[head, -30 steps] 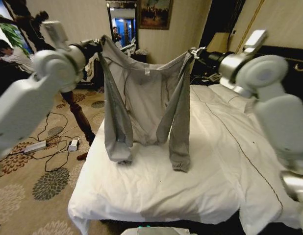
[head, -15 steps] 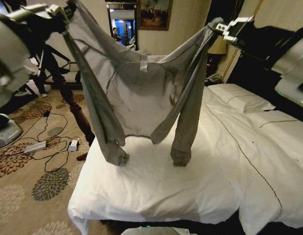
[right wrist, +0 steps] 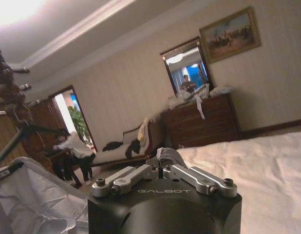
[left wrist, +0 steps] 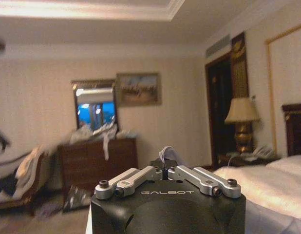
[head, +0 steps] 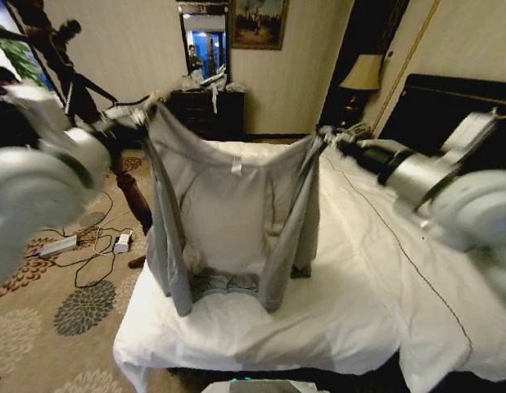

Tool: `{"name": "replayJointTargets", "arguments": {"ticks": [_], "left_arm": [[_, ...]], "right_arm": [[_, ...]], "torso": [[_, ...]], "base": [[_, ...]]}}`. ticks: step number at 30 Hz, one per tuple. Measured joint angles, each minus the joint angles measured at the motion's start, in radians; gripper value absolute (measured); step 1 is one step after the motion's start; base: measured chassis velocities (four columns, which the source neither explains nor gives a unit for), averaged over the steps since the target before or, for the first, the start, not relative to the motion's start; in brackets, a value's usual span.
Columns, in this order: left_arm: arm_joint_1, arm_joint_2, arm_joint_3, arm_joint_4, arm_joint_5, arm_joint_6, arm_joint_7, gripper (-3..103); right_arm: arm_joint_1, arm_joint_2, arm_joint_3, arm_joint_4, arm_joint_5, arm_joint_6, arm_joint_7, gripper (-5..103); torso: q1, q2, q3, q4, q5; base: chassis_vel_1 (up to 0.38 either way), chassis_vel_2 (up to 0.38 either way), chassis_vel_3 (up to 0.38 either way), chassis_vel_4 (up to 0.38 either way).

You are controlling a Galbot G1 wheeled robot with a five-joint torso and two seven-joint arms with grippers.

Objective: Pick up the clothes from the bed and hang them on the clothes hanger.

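Observation:
The clothes, a light-grey long-sleeved shirt (head: pixel 232 205), hang spread between my two grippers above the bed (head: pixel 335 319). My left gripper (head: pixel 142 115) is shut on one shoulder and my right gripper (head: pixel 325 137) on the other. Both sleeves droop, and the cuffs and hem rest bunched on the white duvet. In the left wrist view a tuft of grey cloth (left wrist: pixel 165 153) sticks out between the shut fingers of the left gripper (left wrist: pixel 165 170). The right wrist view shows the right gripper (right wrist: pixel 165 168) pinching cloth (right wrist: pixel 167 155), with the shirt (right wrist: pixel 38 200) sagging away. The clothes hanger hangs on the coat stand at the left.
A dark turned-wood coat stand (head: pixel 126 188) rises left of the bed. Cables and power strips (head: pixel 60 244) lie on the patterned carpet. A dark dresser (head: pixel 208 110) stands at the far wall, with a lamp (head: pixel 363 74) and black headboard (head: pixel 433 102) on the right.
Both grippers have come down and closer together with the shirt. It hangs narrower and lower, and its hem and cuffs now bunch on the duvet.

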Motion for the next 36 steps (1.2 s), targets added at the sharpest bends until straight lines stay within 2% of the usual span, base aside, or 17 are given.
{"name": "replayJointTargets", "arguments": {"ticks": [2,3,6,11,14,19,23,24,25,28,29,32,33,35,36], "left_arm": [[0.049,-0.049,0.011,0.034,0.053,-0.007,0.002,0],[0.049,-0.049,0.011,0.034,0.053,-0.007,0.002,0],[0.08,-0.103,0.025,0.077,0.116,-0.02,0.013,0],[0.124,-0.141,0.026,0.112,0.162,-0.029,0.029,0],[0.183,-0.168,0.028,0.134,0.21,-0.047,0.066,0],[0.226,-0.184,0.029,0.142,0.197,-0.053,0.077,0],[0.247,-0.185,0.021,0.134,0.124,-0.038,0.083,-2],[0.249,-0.188,0.018,0.134,0.1,-0.027,0.076,3],[0.249,-0.188,0.018,0.134,0.1,-0.027,0.076,3],[0.25,-0.205,0.0,0.135,-0.01,0.002,0.037,19],[0.25,-0.205,0.0,0.135,-0.01,0.002,0.037,19],[0.251,-0.208,-0.009,0.136,-0.052,0.025,0.017,36],[0.251,-0.208,-0.009,0.136,-0.052,0.025,0.017,36],[0.251,-0.207,-0.011,0.139,-0.062,0.047,0.007,46],[0.25,-0.205,-0.011,0.14,-0.062,0.056,0.005,46]], "right_arm": [[-0.024,0.034,-0.021,-0.021,-0.06,-0.004,-0.019,0],[-0.024,0.034,-0.021,-0.021,-0.06,-0.004,-0.019,0],[-0.055,0.073,-0.049,-0.058,-0.158,-0.012,-0.046,0],[-0.139,0.102,-0.056,-0.067,-0.243,-0.019,-0.065,0],[-0.222,0.133,-0.057,-0.074,-0.309,-0.023,-0.083,0],[-0.264,0.165,-0.065,-0.077,-0.345,-0.025,-0.089,0],[-0.276,0.171,-0.069,-0.076,-0.356,-0.027,-0.093,0],[-0.276,0.171,-0.071,-0.075,-0.356,-0.027,-0.093,0],[-0.276,0.171,-0.071,-0.075,-0.356,-0.027,-0.093,0],[-0.288,0.168,-0.07,-0.068,-0.356,-0.029,-0.091,0],[-0.288,0.168,-0.07,-0.068,-0.356,-0.029,-0.091,0],[-0.305,0.161,-0.065,-0.057,-0.36,-0.03,-0.088,0],[-0.305,0.161,-0.065,-0.057,-0.36,-0.03,-0.088,0],[-0.313,0.158,-0.063,-0.053,-0.364,-0.03,-0.088,0],[-0.315,0.157,-0.062,-0.053,-0.364,-0.03,-0.087,0]], "torso": [[0.0,0.0,0.0,0.0005,-0.0006],[0.0,0.0,0.0,0.0005,-0.0006],[0.0,0.0,0.0,0.0,0.0002],[0.0,0.0,0.0,0.0002,-0.0001],[0.0,0.0,0.0,-0.0001,0.0],[0.0,0.0,0.0,0.0001,0.0],[0.0,0.0,0.0,0.0002,0.0001],[0.0,0.0,0.0,0.0001,0.0001],[0.0,0.0,0.0,0.0001,0.0001],[0.0,0.0,0.0,0.0002,0.0],[0.0,0.0,0.0,0.0002,0.0],[0.0,0.0,0.0,0.0,0.0],[0.0,0.0,0.0,0.0,0.0],[0.0,0.0,0.0,0.0001,0.0],[0.0,0.0,0.0,0.0001,-0.0001]], "base": [[0.0,0.0,0.0,0.0],[0.0,0.0,0.0,0.0],[0.0,0.0,0.0,0.0],[0.0,0.0,0.0,0.0],[0.0,0.0,0.0,0.0],[0.0,0.0,0.0,0.0],[0.0,0.0,0.0,0.0],[0.0,0.0,0.0,0.0],[0.0,0.0,0.0,0.0],[0.0,0.0,0.0,0.0],[0.0,0.0,0.0,0.0],[0.0,0.0,0.0,0.0],[0.0,0.0,0.0,0.0],[0.0,0.0,0.0,0.0],[0.0,0.0,0.0,0.0]]}}
